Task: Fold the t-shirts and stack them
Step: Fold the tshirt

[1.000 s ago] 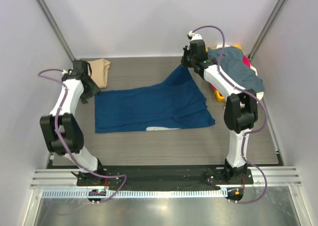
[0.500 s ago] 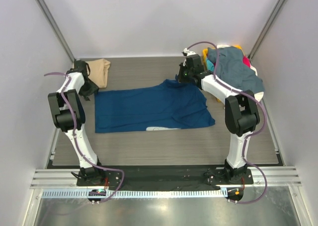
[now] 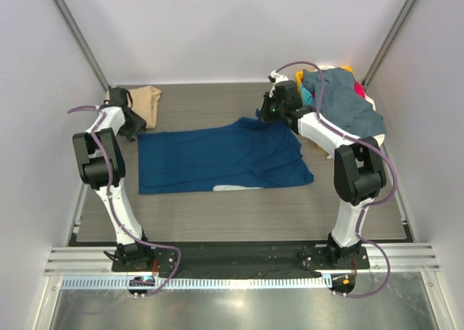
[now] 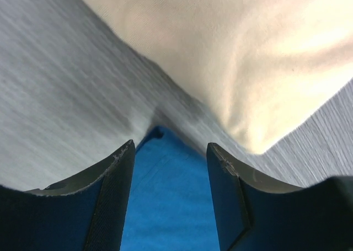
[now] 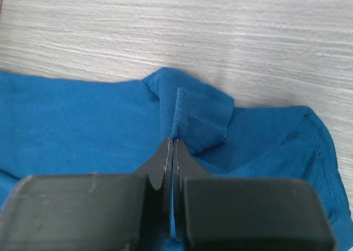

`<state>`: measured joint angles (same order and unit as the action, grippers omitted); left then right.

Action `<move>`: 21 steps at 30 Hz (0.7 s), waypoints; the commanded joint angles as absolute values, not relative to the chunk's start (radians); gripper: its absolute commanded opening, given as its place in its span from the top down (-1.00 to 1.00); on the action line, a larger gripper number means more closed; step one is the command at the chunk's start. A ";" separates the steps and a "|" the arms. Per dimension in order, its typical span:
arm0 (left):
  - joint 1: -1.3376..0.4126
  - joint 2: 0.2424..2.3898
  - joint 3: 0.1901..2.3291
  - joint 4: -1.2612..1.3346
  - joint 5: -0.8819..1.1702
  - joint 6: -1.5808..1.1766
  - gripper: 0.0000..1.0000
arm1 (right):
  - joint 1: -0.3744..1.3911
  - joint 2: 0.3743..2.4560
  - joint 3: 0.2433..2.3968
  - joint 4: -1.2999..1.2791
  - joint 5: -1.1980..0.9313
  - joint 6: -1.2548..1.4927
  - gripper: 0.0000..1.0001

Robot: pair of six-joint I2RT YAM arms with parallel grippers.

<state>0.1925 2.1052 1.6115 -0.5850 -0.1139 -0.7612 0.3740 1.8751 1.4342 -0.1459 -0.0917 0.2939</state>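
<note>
Right pincer (image 5: 172, 143) is clamped on a raised fold at the far edge of the blue t-shirt (image 3: 217, 159), spread flat on the table (image 3: 217, 221); a sliver of white print (image 3: 235, 188) at its near hem is too hidden to read. Left pincer (image 4: 168, 146) is spread apart over the shirt's far-left corner, beside the tan t-shirt (image 4: 231, 52).

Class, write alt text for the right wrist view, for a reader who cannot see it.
The right hand is shut, pinching a raised fold of the blue t-shirt. The shirt lies rumpled on a grey wood-grain table.
</note>
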 commanded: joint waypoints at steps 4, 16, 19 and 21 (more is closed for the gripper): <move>0.201 2.158 1.620 -0.537 -0.101 -0.790 -0.05 | 0.380 1.839 1.436 -0.110 -0.104 0.298 0.98; 0.201 2.123 1.647 -0.580 -0.120 -0.798 0.99 | 0.377 1.832 1.442 -0.110 -0.069 0.268 0.98; 0.201 2.086 1.661 -0.632 -0.150 -0.810 0.99 | 0.374 1.806 1.433 -0.109 -0.055 0.256 0.97; 0.201 2.045 1.655 -0.666 -0.160 -0.819 1.00 | 0.376 1.775 1.413 -0.110 -0.038 0.253 0.98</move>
<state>0.1951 2.1395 1.6192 -0.5964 -0.1234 -0.8009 0.3756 1.8698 1.4254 -0.1429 -0.0727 0.2787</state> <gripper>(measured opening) 0.010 0.026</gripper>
